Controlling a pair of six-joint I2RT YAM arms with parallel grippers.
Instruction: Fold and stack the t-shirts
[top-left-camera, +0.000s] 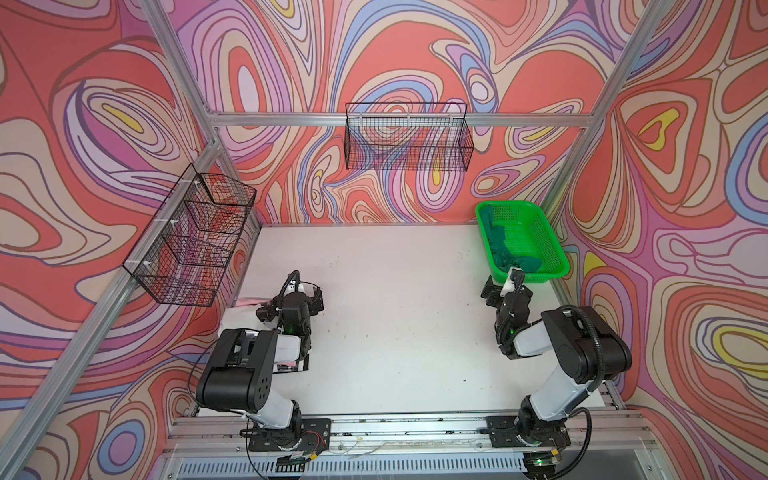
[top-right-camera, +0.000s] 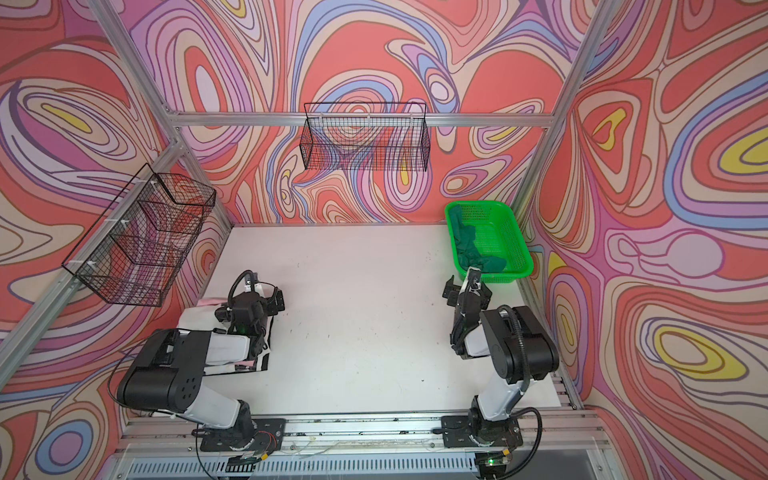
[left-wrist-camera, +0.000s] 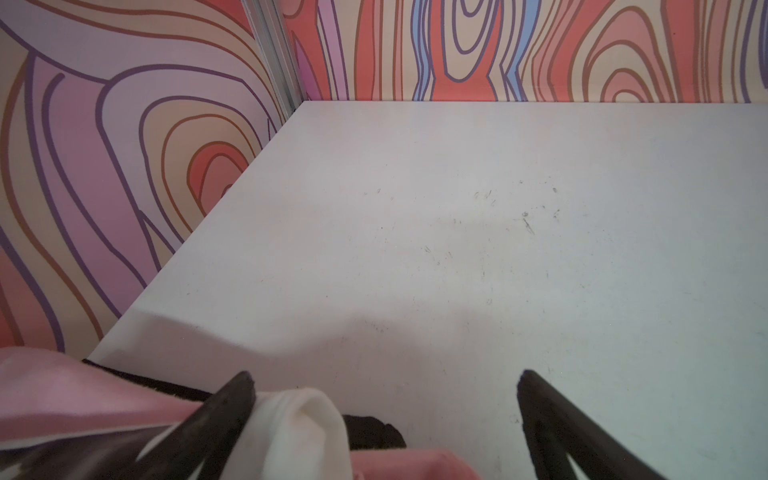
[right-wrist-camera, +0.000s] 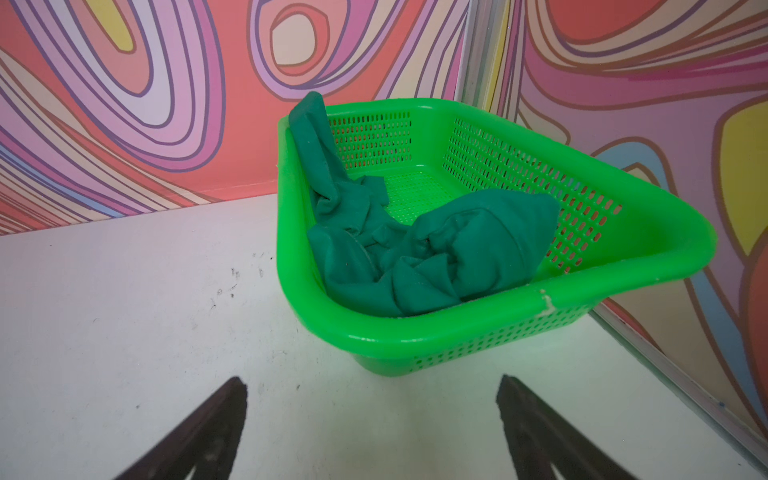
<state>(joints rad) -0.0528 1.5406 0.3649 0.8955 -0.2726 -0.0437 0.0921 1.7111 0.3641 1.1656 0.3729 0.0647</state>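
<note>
A dark green t-shirt (right-wrist-camera: 415, 257) lies crumpled in the bright green plastic basket (right-wrist-camera: 457, 328) at the table's back right (top-left-camera: 509, 249) (top-right-camera: 473, 249). My right gripper (right-wrist-camera: 372, 383) hovers open just in front of the basket (top-left-camera: 505, 291), with nothing between its fingers. At the left edge a white t-shirt (left-wrist-camera: 307, 424) (top-left-camera: 232, 316) and a light pink t-shirt (left-wrist-camera: 62, 395) (top-right-camera: 208, 301) lie piled together under my left arm, with a dark cloth edge among them. My left gripper (left-wrist-camera: 384, 378) stands wide open over the pile's far edge. A white fold rises beside one finger, ungripped.
One black wire basket (top-left-camera: 407, 141) hangs on the back wall and another (top-left-camera: 195, 237) on the left wall. The white table (top-left-camera: 395, 311) lies between the two arms. An aluminium rail (top-left-camera: 415, 424) carrying both arm bases runs along the front.
</note>
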